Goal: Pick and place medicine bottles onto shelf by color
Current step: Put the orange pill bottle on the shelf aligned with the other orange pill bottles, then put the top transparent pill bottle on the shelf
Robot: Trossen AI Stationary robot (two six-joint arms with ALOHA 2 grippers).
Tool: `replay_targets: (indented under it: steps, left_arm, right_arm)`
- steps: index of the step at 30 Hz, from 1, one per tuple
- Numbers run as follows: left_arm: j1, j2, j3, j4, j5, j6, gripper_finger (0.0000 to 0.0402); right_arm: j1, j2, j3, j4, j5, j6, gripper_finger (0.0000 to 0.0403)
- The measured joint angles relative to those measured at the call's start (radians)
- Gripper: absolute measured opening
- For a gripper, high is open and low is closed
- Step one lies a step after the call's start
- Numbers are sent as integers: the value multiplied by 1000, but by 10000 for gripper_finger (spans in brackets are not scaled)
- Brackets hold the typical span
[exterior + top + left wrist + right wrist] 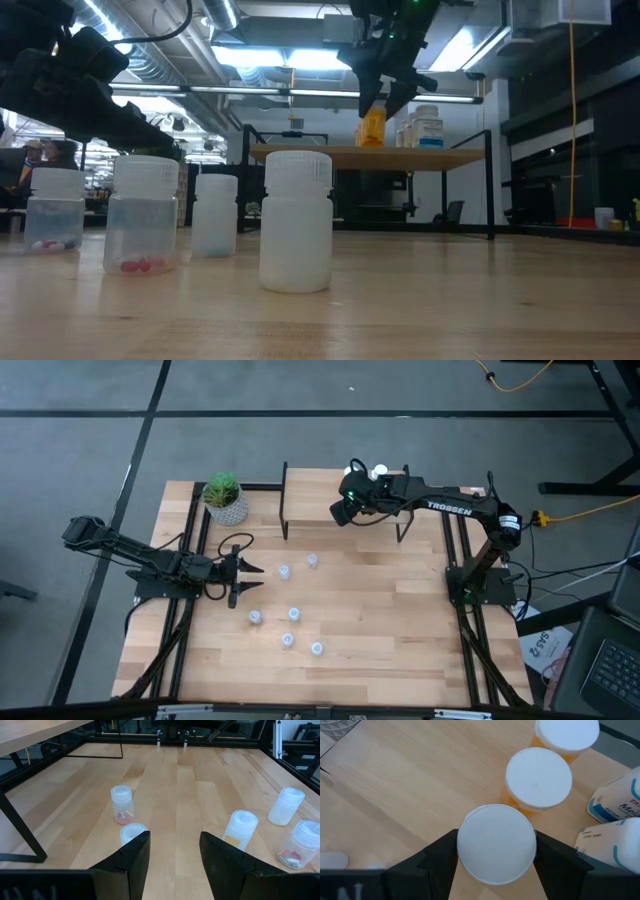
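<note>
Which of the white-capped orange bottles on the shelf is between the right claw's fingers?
The orange bottle nearest the camera in the right wrist view; the right claw flanks its cap, while the two others stand free beyond.

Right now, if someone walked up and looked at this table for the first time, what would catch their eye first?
Probably the right gripper up over the shelf at the far side of the table, clamped on a white-capped orange bottle beside two more orange bottles. Next, the scatter of small clear bottles on the middle of the table, with the left gripper open beside them. A potted plant stands at the far left corner.
</note>
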Motion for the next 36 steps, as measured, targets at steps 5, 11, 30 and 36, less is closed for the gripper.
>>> replay_targets:
  steps: [5, 11, 30, 36]
  left_arm:
    - [0, 0, 0, 0, 0, 0, 165]
    - [0, 0, 0, 0, 0, 0, 165]
    - [0, 0, 0, -1, 0, 0, 165]
    - [0, 0, 0, -1, 0, 0, 165]
  right_arm:
    - [0, 0, 0, -1, 25, 0, 238]
    - [-2, 0, 0, -1, 19, -3, 238]
    - [-3, 0, 0, -1, 45, 24, 302]
    - [-3, 0, 1, 6, 45, 8, 320]
